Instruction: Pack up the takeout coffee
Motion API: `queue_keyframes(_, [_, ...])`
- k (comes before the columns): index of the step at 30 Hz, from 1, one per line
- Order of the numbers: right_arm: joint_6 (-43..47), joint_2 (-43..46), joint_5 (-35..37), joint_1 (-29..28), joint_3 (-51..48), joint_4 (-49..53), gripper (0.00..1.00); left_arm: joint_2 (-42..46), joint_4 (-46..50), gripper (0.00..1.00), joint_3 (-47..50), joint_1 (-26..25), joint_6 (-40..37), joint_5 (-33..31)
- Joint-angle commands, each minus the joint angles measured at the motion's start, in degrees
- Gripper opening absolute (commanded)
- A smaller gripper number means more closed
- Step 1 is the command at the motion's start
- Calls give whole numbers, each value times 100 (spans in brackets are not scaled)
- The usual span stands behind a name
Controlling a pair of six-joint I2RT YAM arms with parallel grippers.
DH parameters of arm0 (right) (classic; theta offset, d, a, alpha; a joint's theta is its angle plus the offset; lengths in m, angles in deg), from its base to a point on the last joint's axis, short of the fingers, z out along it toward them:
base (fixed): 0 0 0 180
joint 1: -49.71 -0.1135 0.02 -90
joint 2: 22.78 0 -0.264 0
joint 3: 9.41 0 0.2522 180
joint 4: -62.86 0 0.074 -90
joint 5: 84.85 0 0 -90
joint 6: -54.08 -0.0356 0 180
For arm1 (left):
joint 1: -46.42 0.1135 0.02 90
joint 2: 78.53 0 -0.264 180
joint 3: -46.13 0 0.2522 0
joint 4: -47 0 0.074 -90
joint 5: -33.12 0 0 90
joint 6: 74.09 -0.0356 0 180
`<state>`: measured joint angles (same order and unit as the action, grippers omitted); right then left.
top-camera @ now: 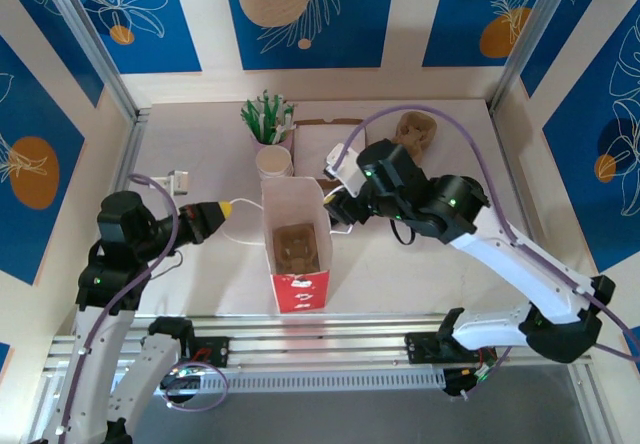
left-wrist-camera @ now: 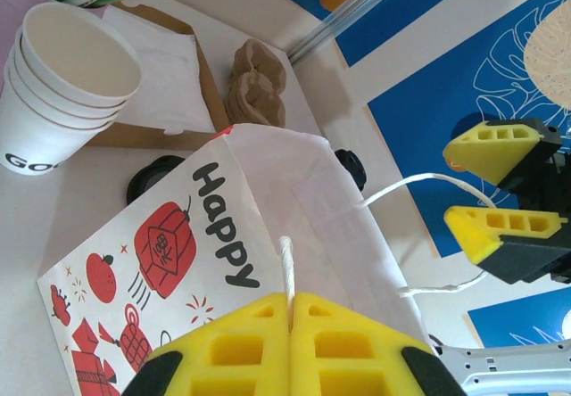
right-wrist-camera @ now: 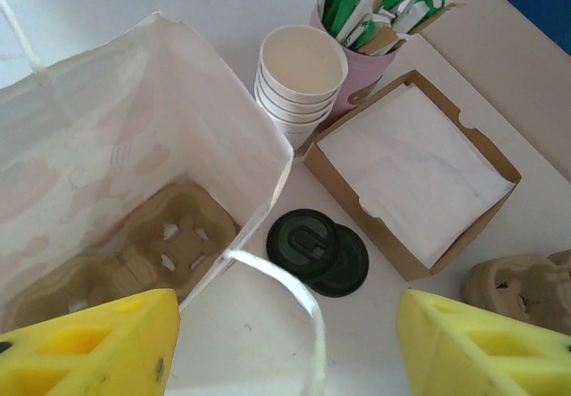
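MID-TABLE: A tall red-and-white paper bag (top-camera: 296, 264) stands with its mouth open, and a brown moulded cardboard cup carrier (right-wrist-camera: 156, 249) lies flat on its floor. The left gripper (left-wrist-camera: 290, 300), yellow fingers pressed together, pinches the bag's white cord handle (left-wrist-camera: 286, 267). In the top view that cord runs from the bag's left rim out to the gripper.

The right gripper (right-wrist-camera: 285, 342) hangs over the bag's right rim with its yellow fingers (right-wrist-camera: 89, 347) spread wide. The second cord handle (right-wrist-camera: 281, 284) loops between them, clear of both.

Two round black plastic lids lie loose, one overlapping the other, on the white table (right-wrist-camera: 241, 351) just outside the bag's right wall. They are hemmed in on two sides: the bag wall to the left, and a stack of lidless white paper cups (right-wrist-camera: 299, 75) and an open brown cardboard box of white napkins (right-wrist-camera: 410, 173) behind. Bare tabletop lies open on the near side of the lids.

The lids face straight up at the right wrist camera, lying flat on the table. There are no cups beneath them.

A pink cup of green-and-white stirrers (right-wrist-camera: 366, 66) crowds the cup stack, and spare brown carriers (right-wrist-camera: 522, 289) lie beyond the box. Aluminium rails (top-camera: 100, 54) frame the table's far corners.
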<state>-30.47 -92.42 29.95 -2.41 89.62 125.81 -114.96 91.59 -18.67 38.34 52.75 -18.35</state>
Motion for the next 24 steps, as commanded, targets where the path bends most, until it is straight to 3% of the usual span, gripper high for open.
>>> queue_keyframes(1, [-454,190,-377,210,-256,-447,64,61,55,0,83,-63,-165,-1])
queue_keyframes(15, [-1690,669,-965,957,-2056,-1634,56,332,-145,0,710,-62,-18,-42])
queue_keyframes(24, [-2436,915,-2311,1515,-3009,-2900,55,382,-827,0,1429,-62,356,18])
